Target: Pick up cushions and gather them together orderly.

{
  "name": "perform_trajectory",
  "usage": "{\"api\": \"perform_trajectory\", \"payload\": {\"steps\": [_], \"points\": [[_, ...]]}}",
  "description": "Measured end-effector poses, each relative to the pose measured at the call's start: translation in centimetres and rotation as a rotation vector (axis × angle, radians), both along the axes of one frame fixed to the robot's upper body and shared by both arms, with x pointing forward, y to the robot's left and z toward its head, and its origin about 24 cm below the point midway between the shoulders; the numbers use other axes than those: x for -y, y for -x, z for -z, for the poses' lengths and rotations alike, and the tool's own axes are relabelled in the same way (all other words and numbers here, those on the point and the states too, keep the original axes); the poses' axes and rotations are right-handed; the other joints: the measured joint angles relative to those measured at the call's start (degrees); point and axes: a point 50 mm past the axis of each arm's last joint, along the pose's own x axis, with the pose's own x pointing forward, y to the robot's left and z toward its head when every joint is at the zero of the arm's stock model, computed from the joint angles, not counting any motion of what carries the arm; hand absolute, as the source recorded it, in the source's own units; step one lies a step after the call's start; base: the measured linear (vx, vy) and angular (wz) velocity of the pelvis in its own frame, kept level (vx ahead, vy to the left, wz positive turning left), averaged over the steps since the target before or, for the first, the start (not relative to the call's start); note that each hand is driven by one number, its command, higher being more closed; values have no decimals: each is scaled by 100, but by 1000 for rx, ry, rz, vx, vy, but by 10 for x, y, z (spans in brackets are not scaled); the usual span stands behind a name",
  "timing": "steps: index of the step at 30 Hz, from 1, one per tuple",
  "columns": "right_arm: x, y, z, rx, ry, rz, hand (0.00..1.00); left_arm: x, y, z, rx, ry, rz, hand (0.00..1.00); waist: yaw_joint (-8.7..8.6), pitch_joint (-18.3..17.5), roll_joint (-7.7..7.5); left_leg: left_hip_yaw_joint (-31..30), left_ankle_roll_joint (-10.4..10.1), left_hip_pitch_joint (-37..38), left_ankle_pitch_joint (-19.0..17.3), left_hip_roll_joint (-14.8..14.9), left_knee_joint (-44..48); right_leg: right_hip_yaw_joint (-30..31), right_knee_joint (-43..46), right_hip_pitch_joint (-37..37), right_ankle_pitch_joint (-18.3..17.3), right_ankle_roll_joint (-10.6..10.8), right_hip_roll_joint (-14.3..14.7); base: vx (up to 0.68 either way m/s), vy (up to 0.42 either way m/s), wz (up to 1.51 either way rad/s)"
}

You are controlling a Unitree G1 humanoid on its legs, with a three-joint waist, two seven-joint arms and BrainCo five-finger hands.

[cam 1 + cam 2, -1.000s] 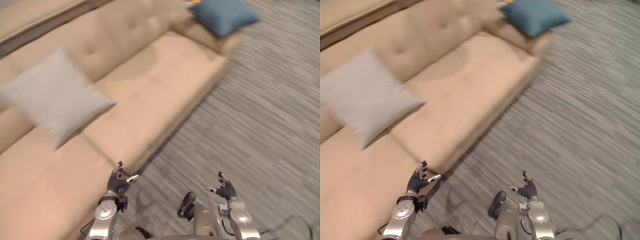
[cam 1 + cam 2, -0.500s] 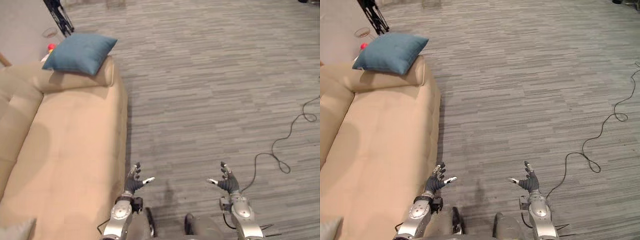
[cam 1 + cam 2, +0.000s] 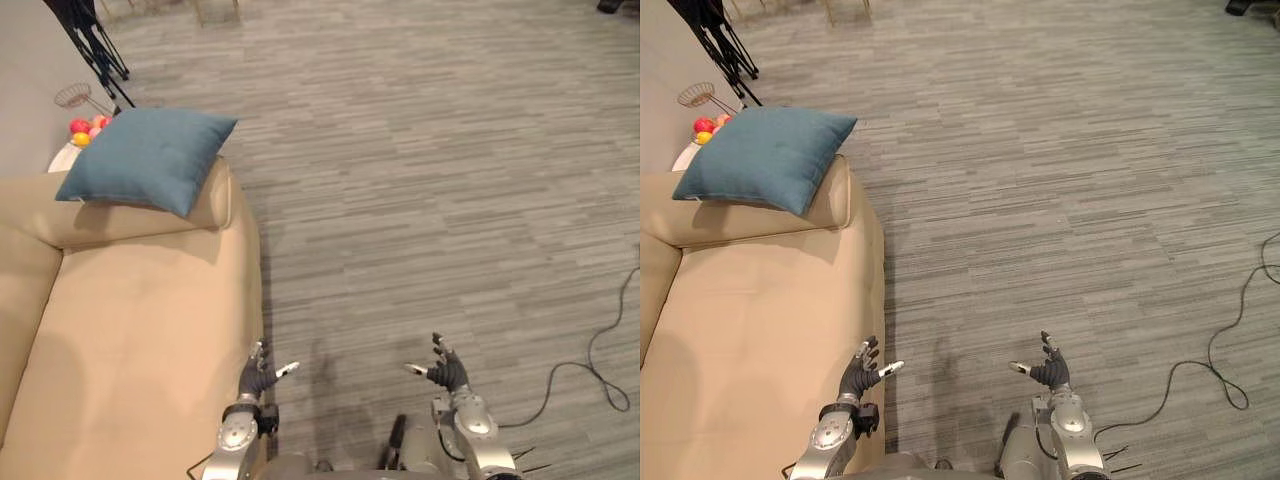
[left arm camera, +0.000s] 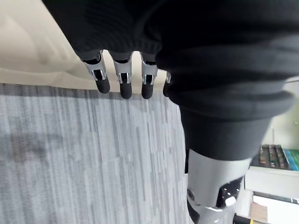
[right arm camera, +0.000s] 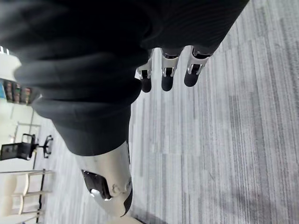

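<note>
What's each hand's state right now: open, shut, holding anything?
Left hand: open, fingers relaxed, holding nothing, by the sofa edge.
Right hand: open, fingers relaxed, holding nothing, above the floor.

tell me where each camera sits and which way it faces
Left eye view: on the head, looking down at sofa, blue cushion on its armrest, floor; left hand and right hand open, low.
Right eye view: beside it, shares the whole scene and both hands.
Left wrist view: on left wrist, past that hand to sofa edge and floor.
Right wrist view: on right wrist, past that hand to floor.
</note>
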Motion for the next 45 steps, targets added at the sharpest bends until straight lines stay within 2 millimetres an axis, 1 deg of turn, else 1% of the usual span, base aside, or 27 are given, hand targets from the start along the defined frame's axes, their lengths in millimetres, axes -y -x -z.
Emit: {"api": "perform_trajectory", "payload": {"steps": [2,3,4,5,6,7,8,9,11,14,17,18,19,20,22,24,26,27,29,31,34,36,37,39,42,44,45], "points": [[1,2,1,-7,6,-2,0,-4,-6,-3,17,-11,-7,0,-22,28,2,-17,-389,466,-140,151,-13,192,-2091,-89,1295,-97,492,821,-132,25],[2,9,5,-28,7,-1,0,-13,-4,-2,9,-41,-17,0,-68,-76,-193,-200,-678,801,-305,151,188,543,-2665,-88,2497,-397,621,828,-183,48],[7,11,5,-36,17,7,0,-10,-3,1,-5,-38,-20,0,-151,-83,-117,-271,-726,860,-332,266,384,623,-2307,-150,2917,-587,630,834,-206,39],[13,9,4,-43,33,15,0,-5,-6,2,-12,-26,-24,0,-155,-72,116,-268,-952,720,-142,491,879,502,-1613,-268,2364,-710,684,940,-237,34],[19,8,2,-40,38,38,0,1,-10,1,-7,-5,-29,0,-177,-52,113,-270,-874,140,1006,590,2173,461,-1162,-130,1777,-645,594,763,-188,15],[19,8,2,-39,37,36,0,2,-9,1,-11,8,-44,0,-146,-23,103,-232,-860,-90,1752,707,2739,467,-1220,97,1632,-616,599,746,-205,23],[15,6,2,-35,32,26,0,2,-8,2,-12,25,-67,0,-126,5,145,-109,-765,-507,1781,1037,3793,419,-1412,546,1472,-605,674,579,-151,7],[15,6,2,-35,32,26,0,0,-8,2,-10,25,-80,0,-94,44,145,131,-409,-895,1538,1386,4755,394,-1617,988,1323,-604,753,697,-176,4],[10,2,0,-17,14,26,0,-8,-4,3,-20,29,-118,0,71,153,-27,423,-190,-1627,1135,1639,5399,430,-2146,1958,1082,-551,791,667,-82,-5],[13,-5,-4,0,17,31,0,-14,4,3,-16,28,-138,0,233,144,-38,883,-278,-2566,798,1498,3975,409,-2856,2807,971,-287,697,641,29,5],[17,2,2,-30,10,49,0,-14,14,8,-45,32,-148,0,248,122,-3,1884,-480,-2697,1146,1006,1168,61,-3306,3617,718,165,559,616,131,46],[23,6,4,-52,28,52,0,-11,17,9,-54,41,-154,0,283,35,130,2395,-255,-2684,1931,918,263,-102,-3410,3881,559,371,700,650,175,63],[22,7,7,-66,21,56,0,-14,19,11,-63,37,-160,0,355,-9,103,2493,660,-2629,1962,897,304,-115,-3402,3987,439,452,690,674,194,65],[16,3,8,-66,4,48,0,-19,17,10,-56,39,-194,0,349,-57,-151,2628,696,-2706,1761,687,544,-262,-3282,4033,411,558,464,538,150,59],[16,0,8,-60,3,49,0,-19,20,12,-65,65,-241,0,324,-59,-190,2570,1250,-2633,1211,617,918,-410,-2396,4017,415,864,217,683,216,101],[19,8,12,-88,6,57,0,-20,28,15,-85,62,-250,0,312,-71,-204,2233,1089,-2265,776,446,1076,-232,-356,3579,805,1365,-229,671,247,116],[16,14,16,-105,-2,57,0,-30,30,16,-94,32,-280,0,302,-75,-277,1502,1031,-1735,510,80,1008,230,2000,2733,660,1140,-573,600,128,150],[17,16,17,-112,-1,57,0,-31,30,16,-95,31,-288,0,296,-76,-274,1336,1031,-1604,511,9,938,272,2139,2607,570,1004,-576,558,28,163],[17,25,20,-126,-3,59,0,-35,37,18,-111,23,-315,0,307,-111,-255,636,1027,-1128,513,-178,735,537,1647,1983,179,572,-461,578,-58,164],[17,29,20,-125,-4,62,0,-36,40,19,-117,22,-320,0,304,-109,-251,172,1026,-1009,512,-246,745,1051,983,1573,86,500,-232,414,-147,164],[11,41,21,-121,-25,74,0,-31,36,17,-101,31,-311,0,190,-114,-258,-1027,733,-931,334,-251,979,2576,-610,1249,142,671,494,425,-296,211],[5,46,19,-103,-52,88,0,-33,33,13,-79,26,-308,0,169,-155,-442,-1877,335,-1048,-46,-329,1438,3440,-1268,1177,367,860,844,276,-366,225],[4,50,18,-98,-58,99,0,-36,32,12,-77,15,-306,0,131,-177,-541,-2141,192,-1093,-176,-422,1630,3521,-1252,1217,817,862,819,264,-455,227],[15,59,17,-101,-57,155,0,-18,25,10,-62,53,-273,0,302,-272,-315,-2539,-46,-1180,-283,-239,1755,2746,-726,1231,472,502,721,243,-447,182],[15,53,8,-42,-79,178,0,-12,22,8,-51,68,-264,0,312,-298,-254,-2036,-526,-1331,79,148,1562,1882,-772,1483,309,297,505,106,-304,149],[10,52,8,-30,-109,196,0,-13,19,4,-28,70,-265,0,316,-295,-264,-1137,-538,-1405,192,524,1441,1410,-921,1751,280,181,444,19,-230,128],[9,52,8,-19,-132,220,0,-12,18,3,-21,70,-263,0,312,-300,-274,-250,-460,-1390,201,845,1398,1104,-1001,1894,253,109,396,-25,-183,114]]}}
